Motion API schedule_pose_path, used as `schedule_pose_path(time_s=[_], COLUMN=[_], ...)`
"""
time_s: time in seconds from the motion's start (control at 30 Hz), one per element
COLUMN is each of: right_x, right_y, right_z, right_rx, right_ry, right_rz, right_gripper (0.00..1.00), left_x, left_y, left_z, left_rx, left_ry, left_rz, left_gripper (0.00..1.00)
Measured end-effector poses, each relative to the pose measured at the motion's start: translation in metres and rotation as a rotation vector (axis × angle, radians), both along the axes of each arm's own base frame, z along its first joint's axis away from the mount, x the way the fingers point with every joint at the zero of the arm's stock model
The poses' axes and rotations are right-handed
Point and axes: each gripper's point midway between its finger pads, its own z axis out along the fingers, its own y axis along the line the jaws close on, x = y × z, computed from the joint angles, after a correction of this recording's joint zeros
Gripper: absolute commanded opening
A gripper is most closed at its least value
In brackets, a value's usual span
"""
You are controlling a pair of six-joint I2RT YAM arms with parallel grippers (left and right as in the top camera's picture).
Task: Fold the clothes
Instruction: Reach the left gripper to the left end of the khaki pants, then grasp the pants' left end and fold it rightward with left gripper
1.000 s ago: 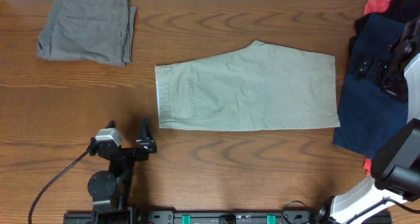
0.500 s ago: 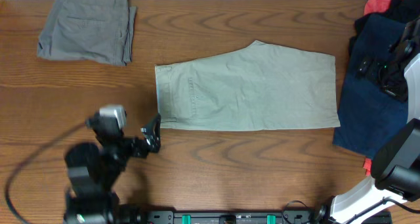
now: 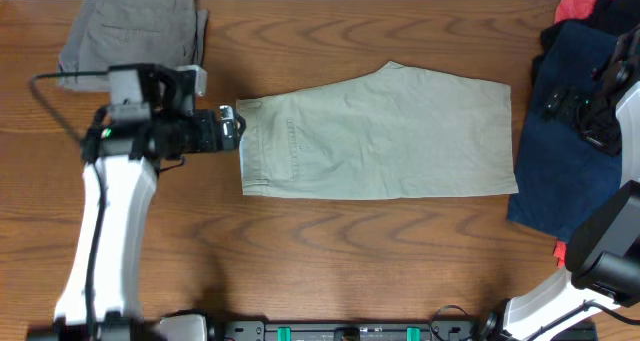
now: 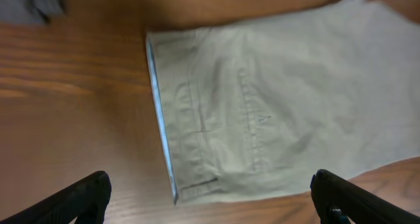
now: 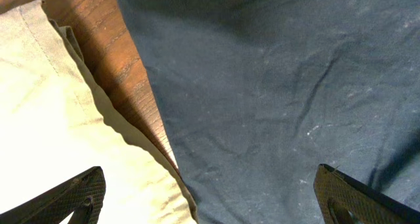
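A pair of pale green cotton shorts (image 3: pixel 375 136) is lying flat across the middle of the brown wooden table (image 3: pixel 350 251). Its waistband is facing the left edge and its leg hems are pointing toward the right edge. A back pocket is showing on the upper face, near the waistband.

The left claw (image 3: pixel 231 129) is hanging just beside the waistband, on its left-edge side. In the left wrist view its two black fingers (image 4: pixel 88 191) are standing wide apart, with the waistband and pocket lying between and beyond them. That view is blurred, so the claw seems to be above the cloth rather than touching it, though this is not certain.

The right claw (image 5: pixel 210 184) is hovering over a dark navy blue garment (image 3: pixel 560 161) spread along the right edge of the table. Its fingers are also standing apart and gripping nothing. The right wrist view is showing a thin strip of bare wood between the navy cloth and the hem of the shorts (the two meet at the shorts' near corner).

A folded grey garment (image 3: pixel 130 41) is sitting at the far left corner. A crumpled red cloth (image 3: pixel 585 3) is peeking out at the far right corner.
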Motion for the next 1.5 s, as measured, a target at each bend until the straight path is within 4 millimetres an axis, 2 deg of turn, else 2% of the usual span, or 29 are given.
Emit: schedule_pose_path(time_s=[0.23,0.53,0.83,1.07,1.13,1.3,1.33,1.4,1.43,1.5], right_x=[0.000,0.000,0.000,0.000,0.000,0.000,0.000,0.000,0.000,0.000], right_y=[0.000,0.000,0.000,0.000,0.000,0.000,0.000,0.000,0.000,0.000], right_z=[0.000,0.000,0.000,0.000,0.000,0.000,0.000,0.000,0.000,0.000], right_rx=[0.001,0.001,0.001,0.001,0.001,0.000,0.001,0.001,0.001,0.000], right_ry=[0.000,0.000,0.000,0.000,0.000,0.000,-0.001,-0.001,-0.001,-0.001], right_rz=[-0.001,-0.001,-0.001,-0.001,-0.001,-0.002,-0.001,-0.001,-0.001,-0.001], right_gripper=[0.99,0.99,0.99,0.99,0.99,0.99,0.99,0.99,0.99,0.99], left_x=[0.016,0.010,0.004,0.003,0.004,0.003,0.003,0.002,0.001,0.000], left_y=[-0.004,-0.010,-0.020,-0.036,-0.044,-0.059,-0.058,-0.055,-0.053,-0.049], left_z=[-0.061,-0.119,-0.139,-0.138,-0.138,-0.148,-0.150,-0.156,-0.159,-0.163], left_rx=[-0.059,-0.170,-0.237,-0.300,-0.312,-0.312,-0.307,-0.290,-0.282,-0.270], left_ry=[0.141,0.315,0.380,0.388,0.388,0.400,0.406,0.418,0.429,0.444], left_rz=[-0.019,-0.022,-0.047,-0.094,-0.116,-0.156,-0.152,-0.143,-0.132,-0.108], left_gripper=[0.98,0.98,0.98,0.98,0.89,0.42,0.31,0.15,0.08,0.06])
